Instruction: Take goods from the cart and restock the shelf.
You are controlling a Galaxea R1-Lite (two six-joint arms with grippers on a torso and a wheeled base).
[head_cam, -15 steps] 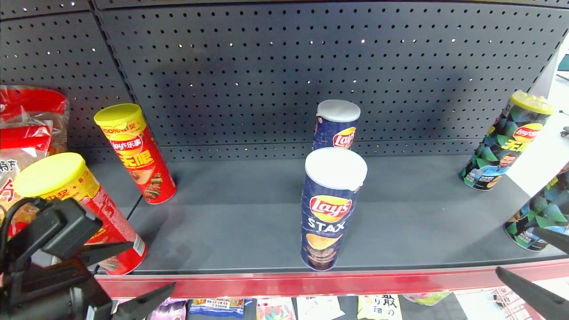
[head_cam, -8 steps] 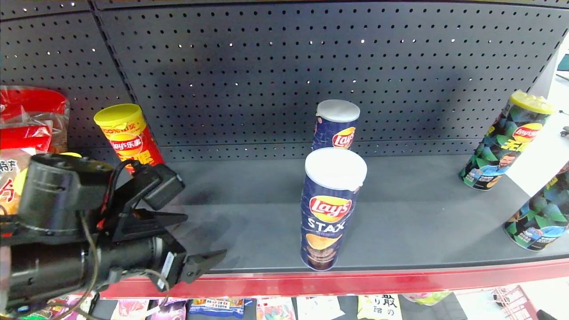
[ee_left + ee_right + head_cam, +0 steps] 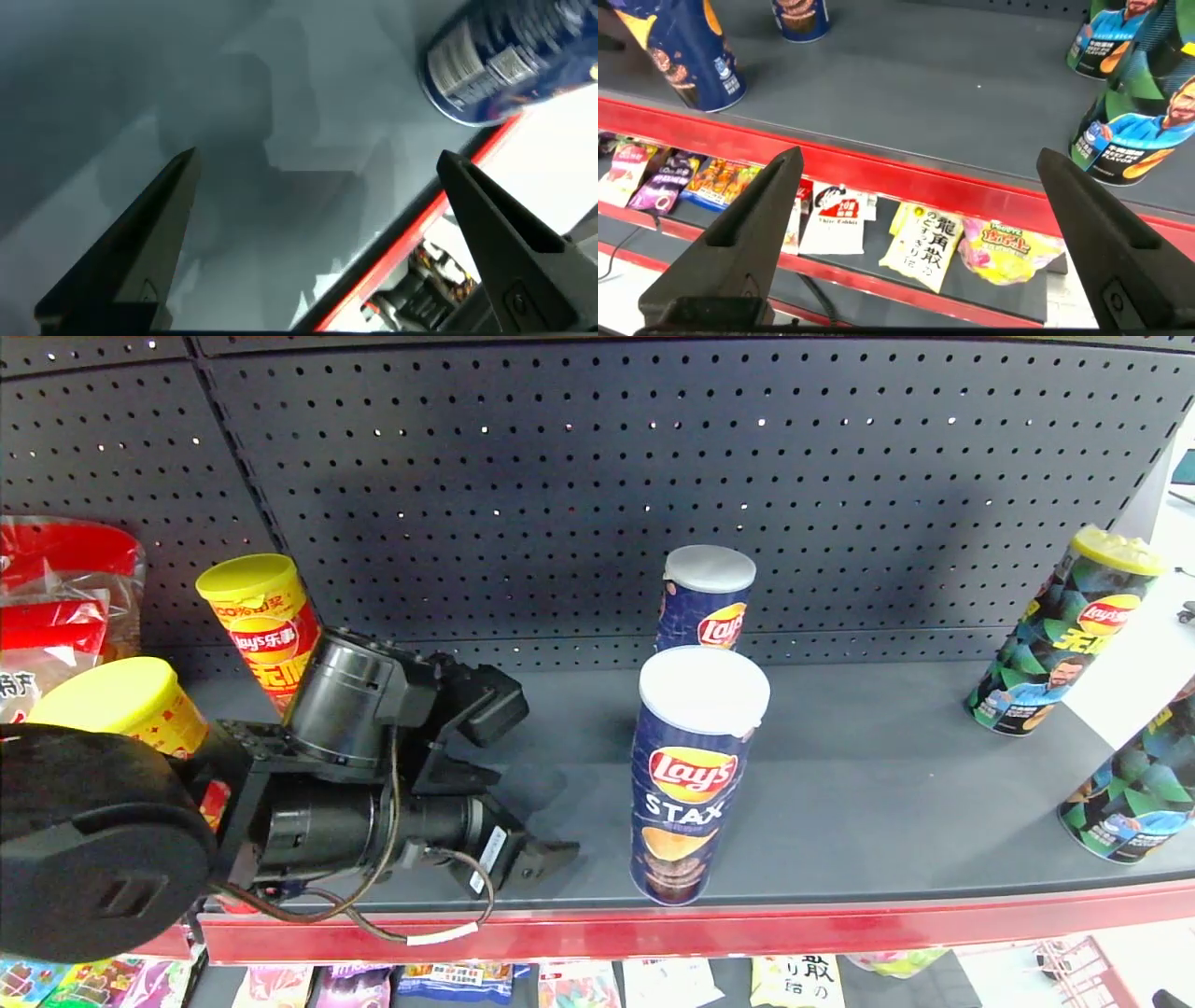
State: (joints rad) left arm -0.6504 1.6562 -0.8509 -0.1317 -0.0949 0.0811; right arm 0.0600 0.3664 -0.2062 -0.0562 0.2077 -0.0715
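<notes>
My left gripper (image 3: 532, 817) hangs open and empty just above the grey shelf (image 3: 840, 803), left of the front blue chip can (image 3: 695, 775). The left wrist view shows its two fingers (image 3: 140, 252) spread wide over bare shelf, with the blue can's base (image 3: 505, 65) ahead and off to one side. A second blue can (image 3: 705, 597) stands behind the first, by the pegboard. My right gripper (image 3: 920, 157) is open and empty, out in front of the shelf's red edge (image 3: 878, 149).
Two red cans with yellow lids (image 3: 266, 616) (image 3: 131, 709) stand at the left, close behind my left arm. Two green cans (image 3: 1064, 635) (image 3: 1130, 793) stand at the right. Snack packets (image 3: 924, 243) lie on the lower shelf. Open shelf floor lies between the blue and green cans.
My left arm has swung up from the lower left and rightward over the shelf, toward the front blue can. The right gripper's fingers have dropped out of the head view.
</notes>
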